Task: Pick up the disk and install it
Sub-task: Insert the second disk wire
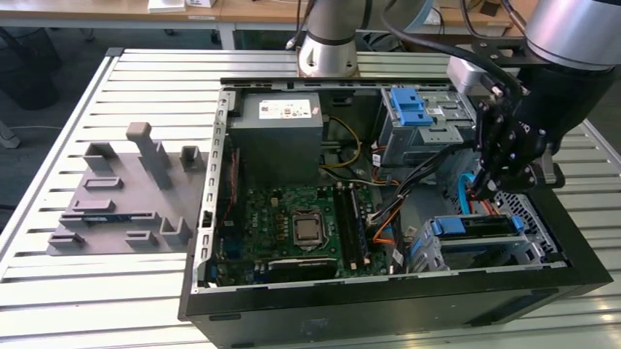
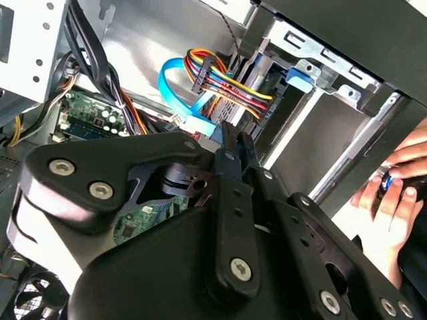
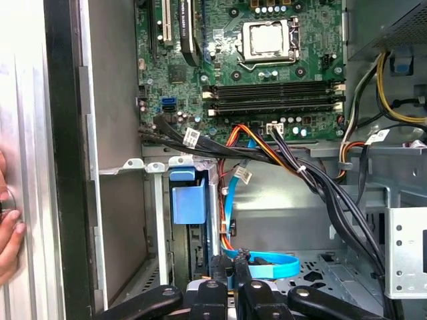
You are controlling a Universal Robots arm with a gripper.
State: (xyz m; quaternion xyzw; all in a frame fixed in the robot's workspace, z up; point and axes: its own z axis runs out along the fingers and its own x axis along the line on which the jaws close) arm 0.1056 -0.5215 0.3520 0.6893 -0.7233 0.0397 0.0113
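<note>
gripper [image 1: 490,190] at top of open computer case [image 1: 209,218], near blue cable [image 3: 267,265] beside drive cage [image 1: 485,243]; fingers [image 3: 230,263] nearly closed, most likely gripping the cable. disk [image 1: 482,227] sits in drive cage.

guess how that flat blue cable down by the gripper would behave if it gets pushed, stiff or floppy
Probably floppy: the flat blue cable lies in a loose curve near the gripper, and it loops freely in the second wrist view. It looks thin and light, so a nudge would likely bend it aside. One end seems plugged in, so it may spring back.
</note>
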